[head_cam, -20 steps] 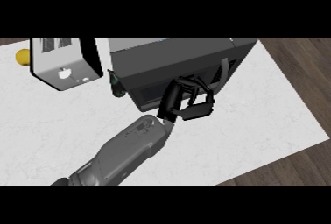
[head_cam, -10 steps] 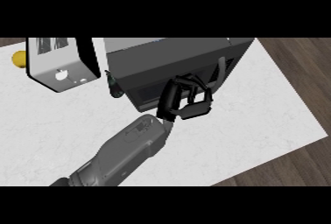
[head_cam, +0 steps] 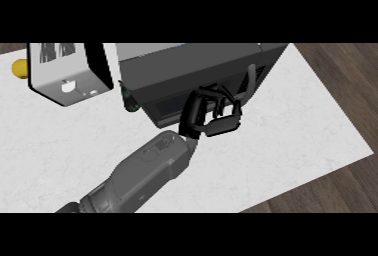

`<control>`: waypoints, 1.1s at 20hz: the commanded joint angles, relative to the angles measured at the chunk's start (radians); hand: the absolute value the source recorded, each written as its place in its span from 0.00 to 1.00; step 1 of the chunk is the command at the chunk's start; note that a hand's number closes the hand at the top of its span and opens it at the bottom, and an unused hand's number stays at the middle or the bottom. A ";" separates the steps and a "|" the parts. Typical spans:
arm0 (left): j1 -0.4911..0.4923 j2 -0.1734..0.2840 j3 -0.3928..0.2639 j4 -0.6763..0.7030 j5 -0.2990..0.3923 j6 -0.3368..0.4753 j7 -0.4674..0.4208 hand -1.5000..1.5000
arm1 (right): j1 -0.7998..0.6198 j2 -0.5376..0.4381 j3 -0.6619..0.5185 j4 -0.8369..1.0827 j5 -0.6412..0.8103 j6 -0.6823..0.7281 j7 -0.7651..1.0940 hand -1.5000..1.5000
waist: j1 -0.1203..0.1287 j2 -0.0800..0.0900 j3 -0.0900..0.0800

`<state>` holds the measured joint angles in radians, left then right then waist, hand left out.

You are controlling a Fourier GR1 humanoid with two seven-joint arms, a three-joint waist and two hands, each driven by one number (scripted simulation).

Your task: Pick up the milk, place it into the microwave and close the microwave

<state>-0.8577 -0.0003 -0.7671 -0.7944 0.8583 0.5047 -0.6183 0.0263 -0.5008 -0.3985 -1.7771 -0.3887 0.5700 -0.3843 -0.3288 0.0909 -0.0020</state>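
The dark grey microwave [head_cam: 193, 69] stands at the back of the white counter [head_cam: 295, 135], its front turned toward me and to the right. Its door [head_cam: 173, 102] lies nearly flush with the body. My left hand [head_cam: 198, 116] rests against the door's front below the handle bar [head_cam: 251, 82], fingers [head_cam: 223, 106] relaxed and bent, holding nothing. A small green patch [head_cam: 127, 96] shows at the microwave's left front corner; I cannot tell whether it is the milk. No milk carton stands on the counter. The right hand is out of view.
A silver toaster [head_cam: 68, 72] with black slots sits left of the microwave, almost touching it. A yellow object [head_cam: 19, 67] lies at the far left edge. The counter's right edge meets dark wood floor [head_cam: 347, 75].
The left hand has edged slightly toward the microwave's front, staying against the door. Nothing else has visibly moved.
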 commanded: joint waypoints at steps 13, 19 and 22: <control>-0.100 0.000 0.018 0.092 0.076 -0.015 -0.050 1.00 | -0.072 -0.126 -0.072 0.066 0.004 0.022 0.018 0.00 | -0.014 0.010 0.001; -0.102 0.000 0.007 0.099 0.104 -0.010 -0.061 1.00 | -0.103 -0.159 -0.101 0.097 -0.002 0.028 0.007 0.00 | -0.022 0.015 0.002; -0.109 0.000 -0.001 0.100 0.115 -0.013 -0.067 1.00 | -0.100 -0.152 -0.091 0.133 -0.025 0.050 0.009 0.00 | -0.019 0.017 0.005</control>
<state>-0.8784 -0.0002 -0.8034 -0.7657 0.9524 0.5089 -0.7149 -0.0719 -0.6445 -0.4860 -1.6732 -0.3963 0.5992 -0.3749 -0.3347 0.0955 0.0037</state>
